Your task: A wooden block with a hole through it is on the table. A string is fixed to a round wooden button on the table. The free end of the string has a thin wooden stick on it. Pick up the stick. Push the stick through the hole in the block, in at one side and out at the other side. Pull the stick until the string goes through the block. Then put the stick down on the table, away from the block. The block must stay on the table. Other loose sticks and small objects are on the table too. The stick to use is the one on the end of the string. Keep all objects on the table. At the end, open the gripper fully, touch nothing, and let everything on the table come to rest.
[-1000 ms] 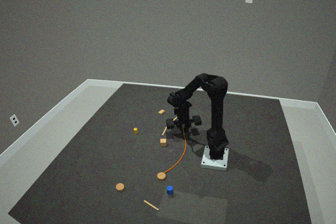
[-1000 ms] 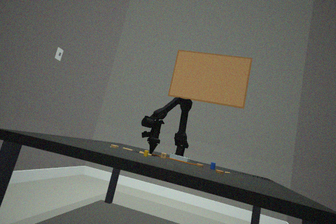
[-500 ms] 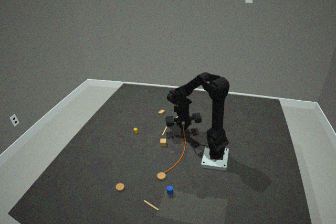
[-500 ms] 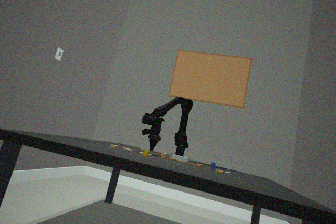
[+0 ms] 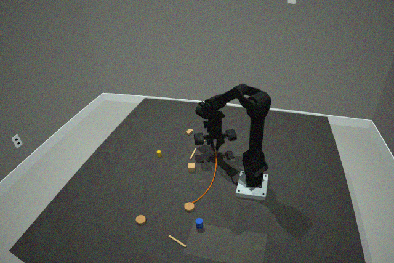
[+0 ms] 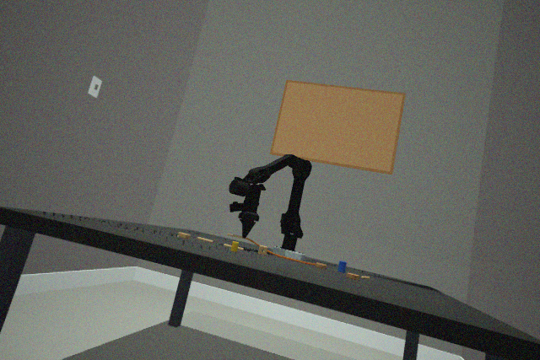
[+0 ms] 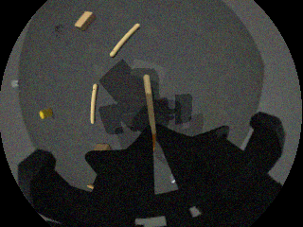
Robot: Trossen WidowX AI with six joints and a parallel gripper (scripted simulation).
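Note:
My gripper [image 5: 216,149] [image 6: 245,236] [image 7: 152,127] is shut on the thin stick [image 7: 150,101] at its string end. The stick points away from the fingers and appears a little above the table. The orange string [image 5: 213,177] [image 6: 288,257] runs from the fingertips in a curve to the round button [image 5: 189,206] [image 6: 321,265]. The wooden block with the hole [image 5: 191,167] [image 6: 262,249] [image 7: 101,147] stands on the table, left of the gripper in the top view. The string passes beside the block, not through it.
Loose sticks [image 5: 192,153] [image 7: 94,104] [image 7: 124,40] [image 5: 176,241] lie on the table. A small wooden piece [image 5: 189,131] [image 7: 84,20], a yellow cylinder [image 5: 159,153] [image 7: 46,113], a blue cylinder [image 5: 199,223] [image 6: 342,266] and a second button [image 5: 140,219] are farther off.

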